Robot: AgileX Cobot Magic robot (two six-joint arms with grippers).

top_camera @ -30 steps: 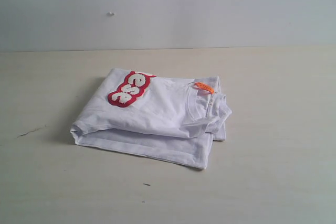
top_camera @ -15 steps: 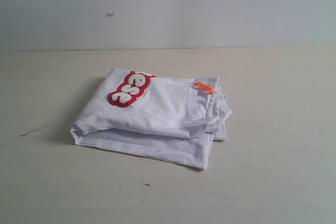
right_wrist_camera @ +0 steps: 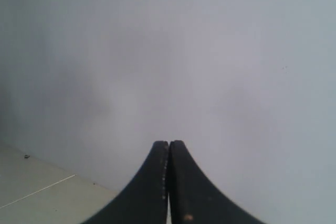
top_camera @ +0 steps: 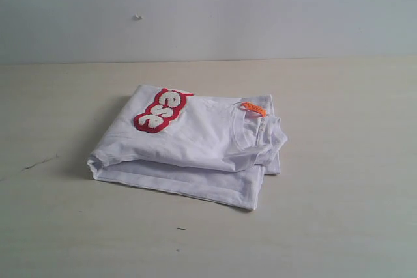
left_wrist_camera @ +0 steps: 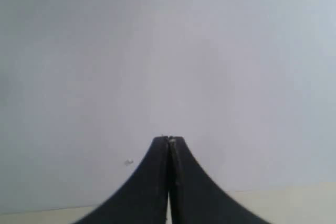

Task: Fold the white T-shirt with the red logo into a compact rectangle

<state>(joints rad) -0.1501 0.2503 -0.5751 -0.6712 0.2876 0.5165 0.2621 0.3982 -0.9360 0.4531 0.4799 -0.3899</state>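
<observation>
1. The white T-shirt (top_camera: 195,148) lies folded in layers at the middle of the table (top_camera: 339,226) as a near-rectangular bundle. The folding looks all but finished.
2. The red logo (top_camera: 161,111) sits on top near the far left corner, with only part of its lettering showing.
3. The collar (top_camera: 251,131), with its orange tag (top_camera: 253,109), bulges at the right edge. Any next move likely calls for flattening that side.
4. The left end effector (left_wrist_camera: 169,141) and the right end effector (right_wrist_camera: 168,144) are both clenched on nothing and face the wall, clear of the cloth.
</observation>
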